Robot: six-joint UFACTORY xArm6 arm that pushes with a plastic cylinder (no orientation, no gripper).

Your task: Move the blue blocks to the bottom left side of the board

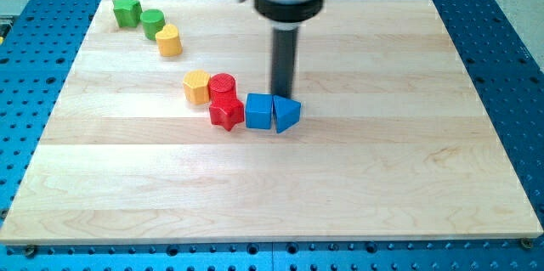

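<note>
Our arm has no fingers to spread or press together: it ends in a straight dark rod, and my tip (281, 95) stands just above centre of the frame, coming down from the grey housing at the top edge. Its very end sits right behind the blue blocks, at the seam where the two meet, and we cannot tell whether it actually touches them or stops just short.

The blue cube (258, 110) lies directly below and slightly to the left of the tip. The blue triangular block (286, 115) lies directly below and slightly to the right of it, side by side with the cube and touching it. Both sit near the middle of the wooden board (408, 177), well apart from its lower left corner.

Touching the blue cube on its left is a red star-shaped block (226, 113). Just above that stands a red cylinder (222, 86), with a yellow hexagonal block (196, 87) against its left side.

In the upper left of the frame we see a diagonal row: a green star-shaped block (127, 11), a green cylinder (153, 24) and a yellow rounded block (168, 41), well apart from the tip.
</note>
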